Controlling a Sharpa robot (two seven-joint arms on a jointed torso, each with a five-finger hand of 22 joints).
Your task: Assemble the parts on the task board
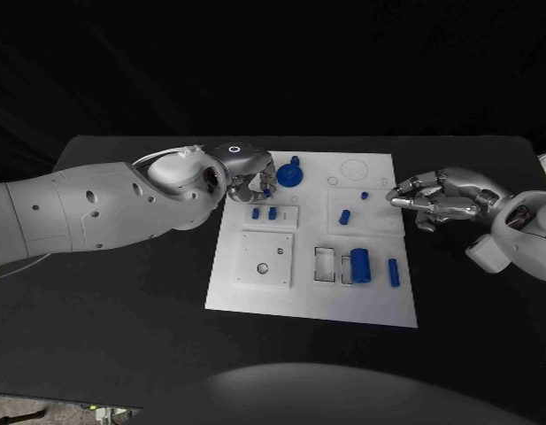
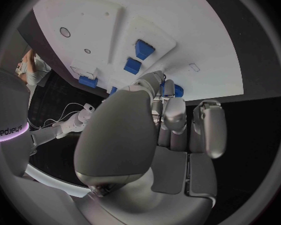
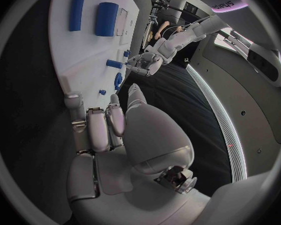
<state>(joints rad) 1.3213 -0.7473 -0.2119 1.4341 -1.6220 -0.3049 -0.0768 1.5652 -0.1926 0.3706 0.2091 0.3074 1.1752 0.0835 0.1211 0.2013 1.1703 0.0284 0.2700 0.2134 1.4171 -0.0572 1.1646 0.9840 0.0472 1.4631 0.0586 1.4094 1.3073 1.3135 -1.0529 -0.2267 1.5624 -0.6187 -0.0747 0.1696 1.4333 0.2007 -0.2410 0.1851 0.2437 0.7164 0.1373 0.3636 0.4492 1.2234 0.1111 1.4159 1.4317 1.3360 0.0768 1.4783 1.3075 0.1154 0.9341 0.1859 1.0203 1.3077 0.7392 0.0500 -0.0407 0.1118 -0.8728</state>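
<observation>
Centrally, the task board is laid on the black table. The left hand is held at its eleven o'clock corner — whether its fingers pinch a part cannot be told — beside a round blue part. The right hand is kept off the two o'clock edge, fingers curled in on nothing. Blue cylinders are seen at five o'clock.

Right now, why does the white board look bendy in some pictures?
In the head view the task board has straight edges; in the left wrist view its edge curves, and in the right wrist view it bows too: fisheye lenses bend straight lines.
</observation>
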